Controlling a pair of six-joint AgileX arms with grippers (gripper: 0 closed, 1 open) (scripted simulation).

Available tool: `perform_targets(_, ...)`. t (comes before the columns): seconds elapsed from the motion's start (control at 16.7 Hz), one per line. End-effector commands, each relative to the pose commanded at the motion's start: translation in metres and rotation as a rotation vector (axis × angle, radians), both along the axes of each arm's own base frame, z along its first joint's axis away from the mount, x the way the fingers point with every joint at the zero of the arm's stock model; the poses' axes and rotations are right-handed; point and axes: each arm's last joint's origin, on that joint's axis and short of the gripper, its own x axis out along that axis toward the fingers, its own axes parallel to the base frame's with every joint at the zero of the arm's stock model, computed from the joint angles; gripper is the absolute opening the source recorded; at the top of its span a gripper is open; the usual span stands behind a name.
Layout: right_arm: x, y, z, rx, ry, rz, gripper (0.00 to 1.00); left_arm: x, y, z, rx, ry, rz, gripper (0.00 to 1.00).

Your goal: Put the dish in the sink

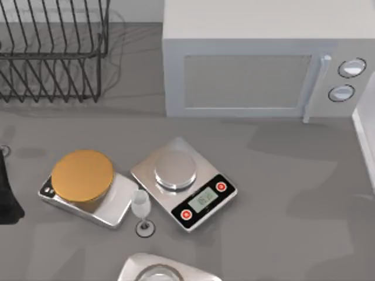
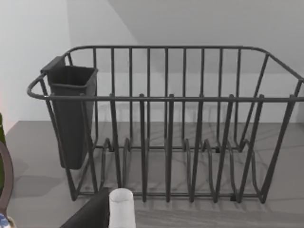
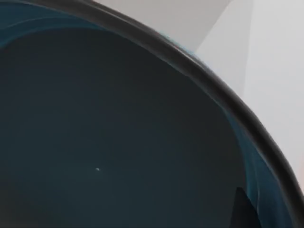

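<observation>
**Desk:** Where was the dish (image 3: 118, 142) when this was taken?

**Photographer:** Right up against the right wrist camera, with its dark blue hollow facing the lens and its thin rim (image 3: 223, 102) curving across the view. Whether the right gripper had hold of it, I could not tell. The left arm (image 1: 9, 196) sat parked at the table's left edge, and its grip was just as unreadable.

**Desk:** How would it handle?

**Photographer:** It looked stiff, glazed and slick, probably weighty, and likely to chip if knocked. I judged the rim the best place to pinch, one side inside the wall and one outside.

**Desk:** Which way did it point?

**Photographer:** It was round, so it had no long axis. Its mouth opened toward the camera, but I could not tell whether it was level or tipped.
</observation>
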Motion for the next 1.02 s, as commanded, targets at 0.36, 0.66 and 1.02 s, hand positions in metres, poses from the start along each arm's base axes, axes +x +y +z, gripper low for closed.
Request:
perform_targets(0.36,0.002,0.001,-0.004,0.010,0.007,0.012,0.00,0.000,0.000,0.000,0.000,0.000,0.000,1.00)
perform_targets(0.66,0.011,0.002,-0.060,0.078,0.075,0.052,0.00,0.000,0.000,0.000,0.000,0.000,0.000,1.00)
perform_targets(1.02,0.004,0.000,-0.132,0.046,0.063,0.025,0.00,0.000,0.000,0.000,0.000,0.000,0.000,1.00)
